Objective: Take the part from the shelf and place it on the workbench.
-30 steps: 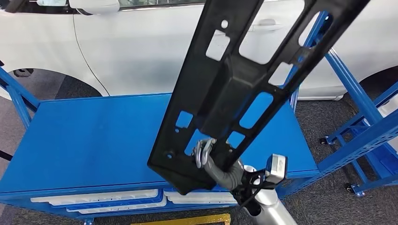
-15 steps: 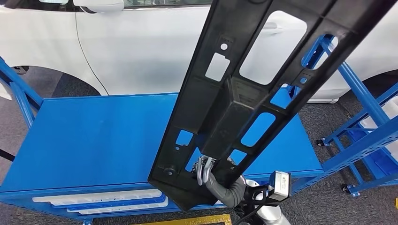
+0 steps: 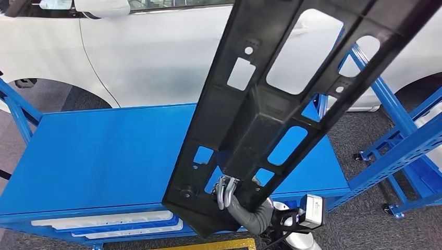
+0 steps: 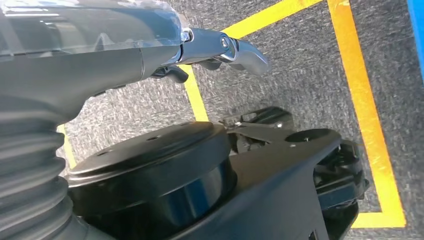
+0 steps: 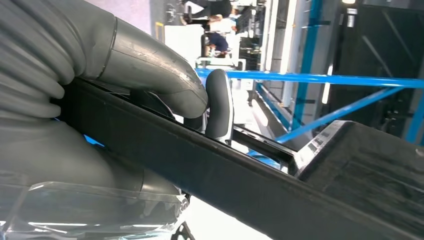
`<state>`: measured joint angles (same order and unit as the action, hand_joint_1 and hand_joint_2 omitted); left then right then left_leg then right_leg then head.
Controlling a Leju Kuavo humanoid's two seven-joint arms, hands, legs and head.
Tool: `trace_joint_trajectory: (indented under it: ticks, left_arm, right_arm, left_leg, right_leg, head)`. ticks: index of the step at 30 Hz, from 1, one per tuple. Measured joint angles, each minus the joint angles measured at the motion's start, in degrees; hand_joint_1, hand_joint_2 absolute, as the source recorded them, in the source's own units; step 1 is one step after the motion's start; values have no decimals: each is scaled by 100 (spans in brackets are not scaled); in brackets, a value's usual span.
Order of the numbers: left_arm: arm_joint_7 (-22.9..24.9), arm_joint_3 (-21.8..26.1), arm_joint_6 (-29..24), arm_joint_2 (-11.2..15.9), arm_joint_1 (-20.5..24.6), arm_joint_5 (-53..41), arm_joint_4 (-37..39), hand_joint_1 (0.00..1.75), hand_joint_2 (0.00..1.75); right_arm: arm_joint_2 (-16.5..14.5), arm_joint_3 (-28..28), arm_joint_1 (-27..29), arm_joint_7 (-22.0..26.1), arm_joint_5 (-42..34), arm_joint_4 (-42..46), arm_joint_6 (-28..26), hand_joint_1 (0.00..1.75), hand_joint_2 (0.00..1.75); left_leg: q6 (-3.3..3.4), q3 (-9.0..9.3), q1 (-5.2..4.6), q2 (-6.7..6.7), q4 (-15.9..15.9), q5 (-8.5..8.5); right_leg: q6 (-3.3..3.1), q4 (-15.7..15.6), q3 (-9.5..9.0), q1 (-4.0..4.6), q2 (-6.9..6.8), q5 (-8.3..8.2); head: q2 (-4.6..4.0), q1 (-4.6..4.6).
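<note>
My right hand (image 3: 228,188) grips the long black part (image 3: 271,109) near its lower end — held tilted above the blue surface (image 3: 104,151). I judge carrying's done; next, lower it flat, then release.

I see the blue workbench (image 3: 99,156) top bare on its left and middle. The long black part (image 3: 271,104), gripped at its lower end by my right hand (image 3: 229,190), slants up across the bench's right side. A blue shelf frame (image 3: 396,140) stands just right of the bench. A white car (image 3: 151,52) closes the far side behind the bench.
</note>
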<state>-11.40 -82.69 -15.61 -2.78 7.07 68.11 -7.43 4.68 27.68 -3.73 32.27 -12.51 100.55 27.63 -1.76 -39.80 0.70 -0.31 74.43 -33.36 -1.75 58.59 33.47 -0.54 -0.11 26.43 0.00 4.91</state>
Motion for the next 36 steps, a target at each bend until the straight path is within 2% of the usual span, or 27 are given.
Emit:
trace_joint_trajectory:
  ticks: [1, 3, 5, 8, 10, 11, 13, 14, 15, 16, 18, 19, 20, 21, 24, 25, 27, 29, 30, 31, 32, 34, 35, 36]
  left_arm:
    - [56, 7, -24, 0, 4, 19, 0, 0, 175]
    - [157, 7, -82, 0, 10, 38, 0, 0, 175]
    - [241, 9, -133, 0, 18, 65, 0, 0, 175]
    - [335, 24, -173, -1, 12, 131, 0, 0, 175]
    - [354, 38, -197, -4, 12, 156, 0, 0, 175]
    - [357, 44, -210, -6, 16, 159, 0, 0, 175]
    - [365, 51, -227, -8, 17, 168, 0, 0, 175]
    - [370, 55, -231, -9, 11, 173, 0, 0, 175]
    - [379, 58, -233, -9, 6, 176, 0, 0, 175]
    - [391, 63, -234, -9, 4, 178, 0, 0, 175]
    - [419, 72, -235, -10, 7, 176, 0, 0, 175]
    - [432, 74, -237, -11, 13, 173, 0, 0, 175]
    - [444, 75, -238, -12, 17, 168, 0, 0, 175]
    - [455, 75, -239, -13, 20, 164, 0, 0, 175]
    - [485, 75, -237, -11, 24, 160, 0, 0, 175]
    - [490, 76, -235, -10, 25, 165, 0, 0, 175]
    - [476, 84, -244, -9, 24, 196, 0, 0, 175]
    - [433, 100, -273, -9, 23, 233, 0, 0, 175]
    - [417, 110, -286, -9, 21, 243, 0, 0, 175]
    - [409, 120, -294, -9, 18, 246, 0, 0, 175]
    - [408, 127, -296, -9, 16, 246, 0, 0, 175]
    - [408, 138, -294, -9, 24, 244, 0, 0, 175]
    - [405, 140, -293, -9, 32, 242, 0, 0, 175]
    - [404, 142, -293, -9, 35, 239, 0, 0, 175]
  right_arm:
    - [-1, 7, 11, -12, 16, 4, -7, 175, 175]
    - [-6, 14, 25, -23, 25, 26, -20, 175, 175]
    - [-15, 14, 26, -39, 15, 45, -38, 175, 175]
    - [-34, 15, 13, -108, -34, 48, -55, 175, 175]
    - [-45, 17, -33, -174, -117, 44, -62, 175, 175]
    - [-49, 17, -64, -205, -164, 36, -67, 175, 175]
    - [-49, 16, -105, -249, -237, 4, -75, 175, 175]
    - [-48, 16, -111, -262, -261, -18, -78, 175, 175]
    - [-48, 16, -117, -268, -280, -39, -79, 175, 175]
    - [-48, 16, -130, -271, -301, -59, -80, 175, 175]
    - [-46, 15, -181, -271, -355, -90, -87, 175, 175]
    - [-43, 15, -210, -269, -382, -104, -92, 175, 175]
    - [-39, 14, -233, -268, -404, -116, -95, 175, 175]
    - [-33, 14, -247, -266, -419, -128, -98, 175, 175]
    - [-17, 14, -264, -265, -443, -156, -110, 175, 175]
    - [-15, 15, -273, -268, -453, -160, -115, 175, 175]
    - [-15, 16, -295, -280, -479, -162, -125, 175, 175]
    - [-15, 17, -305, -307, -492, -166, -127, 175, 175]
    - [-15, 19, -306, -321, -493, -171, -129, 175, 175]
    - [-15, 21, -307, -332, -493, -176, -131, 175, 175]
    - [-15, 22, -309, -339, -493, -181, -134, 175, 175]
    - [-16, 22, -322, -342, -496, -184, -139, 175, 175]
    - [-16, 22, -334, -344, -498, -184, -139, 175, 175]
    - [-19, 25, -349, -353, -499, -184, -138, 175, 175]
  left_leg:
    - [17, 110, 0, 0, -205, 152]
    - [82, 515, -10, 1, -998, 513]
    - [144, 769, -40, -2, -1535, 654]
    - [222, 795, -53, -6, -1660, 685]
    - [289, 817, -20, 0, -1735, 743]
    - [311, 824, -5, 5, -1760, 764]
    - [332, 810, -12, 8, -1762, 771]
    - [333, 805, -14, 7, -1758, 771]
    - [333, 801, -14, 6, -1751, 770]
    - [329, 800, -14, 3, -1740, 769]
    - [310, 801, -15, -4, -1712, 757]
    - [289, 792, -25, -6, -1689, 749]
    - [260, 779, -33, -7, -1673, 748]
    - [229, 763, -40, -8, -1663, 754]
    - [136, 726, -42, -8, -1632, 731]
    - [111, 685, -38, -7, -1528, 626]
    - [68, 472, -19, -2, -959, 212]
    - [40, 226, -7, -1, -226, -177]
    - [36, 205, -7, -1, -60, -236]
    - [40, 293, -7, -1, -125, -186]
    - [52, 491, -7, -1, -409, -54]
    - [96, 995, -17, -1, -1250, 217]
    - [123, 1148, -29, -4, -1540, 297]
    - [153, 1212, -43, -7, -1689, 336]
  right_leg:
    - [-2, 3, -8, 8, 4, 2]
    - [6, 6, -27, 23, 13, 9]
    - [48, 14, -18, 35, 17, 8]
    - [147, -11, -7, 32, 13, -17]
    - [203, 149, 61, 34, 14, 112]
    - [225, 400, 174, 30, 15, 265]
    - [262, 1127, 515, 12, 15, 611]
    - [278, 1414, 650, 3, 14, 696]
    - [288, 1513, 698, -7, 13, 675]
    - [291, 1389, 637, -17, 12, 550]
    - [269, 658, 276, -27, 12, 176]
    - [246, 309, 110, -17, 13, 47]
    - [220, 87, 11, -5, 16, -19]
    - [194, -3, -17, 11, 22, -29]
    - [99, -35, 16, 3, 22, -86]
    - [60, -56, 27, -11, 11, -112]
    - [5, -76, 74, -19, -13, -165]
    - [-6, -65, 151, -8, -27, -217]
    - [-3, -56, 194, -4, -31, -244]
    - [4, -43, 238, -1, -32, -273]
    - [15, -29, 280, -1, -31, -301]
    - [59, 2, 351, 9, -27, -360]
    - [92, 9, 372, 14, -28, -393]
    - [128, 9, 383, 17, -30, -430]
  head:
    - [0, 0]
    - [0, -1]
    - [0, -1]
    - [0, 0]
    - [0, -1]
    - [0, -1]
    - [0, -2]
    - [0, -2]
    - [0, -2]
    - [0, -2]
    - [0, -2]
    - [0, -2]
    - [0, -2]
    - [0, -2]
    - [0, -2]
    - [0, -2]
    - [0, -2]
    - [0, -2]
    - [0, -2]
    - [0, -2]
    - [0, -2]
    - [0, -1]
    - [0, -1]
    - [0, -1]
